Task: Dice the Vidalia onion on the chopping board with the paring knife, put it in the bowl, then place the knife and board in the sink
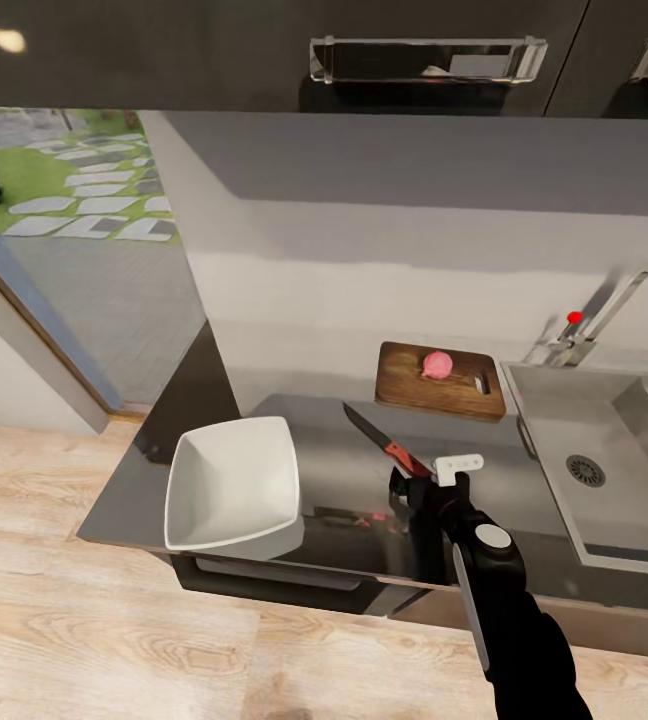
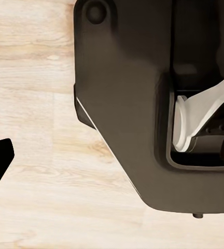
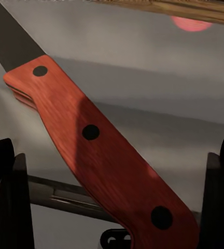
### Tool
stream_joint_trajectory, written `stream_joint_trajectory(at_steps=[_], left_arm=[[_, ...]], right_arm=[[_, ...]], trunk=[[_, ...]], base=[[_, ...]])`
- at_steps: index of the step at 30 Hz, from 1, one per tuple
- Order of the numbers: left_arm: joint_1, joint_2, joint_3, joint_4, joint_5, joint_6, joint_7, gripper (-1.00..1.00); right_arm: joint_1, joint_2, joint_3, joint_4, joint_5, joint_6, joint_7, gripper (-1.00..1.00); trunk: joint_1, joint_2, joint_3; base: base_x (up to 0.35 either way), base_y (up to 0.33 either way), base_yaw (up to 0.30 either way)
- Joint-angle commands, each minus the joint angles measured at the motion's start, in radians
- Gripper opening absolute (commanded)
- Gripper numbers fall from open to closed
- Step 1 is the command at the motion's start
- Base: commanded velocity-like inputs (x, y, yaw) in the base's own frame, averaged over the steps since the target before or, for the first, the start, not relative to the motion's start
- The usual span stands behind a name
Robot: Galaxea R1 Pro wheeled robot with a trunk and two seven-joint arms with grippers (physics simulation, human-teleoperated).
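The pink Vidalia onion [image 1: 437,364] sits on the wooden chopping board [image 1: 404,385], which lies on the countertop just left of the sink [image 1: 549,430]. The paring knife [image 1: 379,438] has a red handle [image 3: 96,155] and lies on the counter in front of the board, blade pointing away to the left. My right gripper [image 1: 411,480] is open at the handle's end, with one finger on each side of the handle [image 3: 112,197]. A white square bowl [image 1: 232,485] stands at the counter's front left. My left gripper [image 2: 112,161] hangs open over the wooden floor.
A faucet [image 1: 614,310] with a red knob rises behind the sink, and the drain [image 1: 585,470] lies in the basin. Dark upper cabinets [image 1: 424,60] hang overhead. The counter ends at the left, beside an open doorway [image 1: 74,250]. My own dark base [image 2: 133,104] is below the left gripper.
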Motion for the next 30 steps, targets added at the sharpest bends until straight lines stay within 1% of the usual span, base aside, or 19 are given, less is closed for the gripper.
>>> stream_joint_trajectory(at_steps=[1, 9, 10, 30], left_arm=[[0.0, 0.001, -0.008, -0.001, 0.008, -0.002, 0.008, 1.0], [0.0, 0.001, -0.008, -0.002, 0.008, -0.002, 0.008, 1.0], [0.0, 0.002, -0.008, -0.002, 0.008, -0.002, 0.008, 1.0], [0.0, 0.001, -0.008, 0.009, 0.008, -0.002, 0.006, 1.0]], right_arm=[[0.0, 0.001, -0.003, 0.015, 0.024, 0.005, 0.009, 1.0], [0.0, 0.001, -0.002, 0.015, 0.024, 0.005, 0.009, 1.0], [0.0, 0.001, -0.002, 0.015, 0.024, 0.005, 0.009, -1.0], [0.0, 0.002, -0.002, 0.015, 0.024, 0.005, 0.009, -1.0]], trunk=[[0.001, -0.001, -0.002], [0.001, -0.001, -0.002], [0.001, -0.001, -0.002], [0.001, -0.001, -0.001]], base=[[0.0, 0.0, 0.0], [0.0, 0.0, 0.0], [0.0, 0.0, 0.0], [0.0, 0.0, 0.0]])
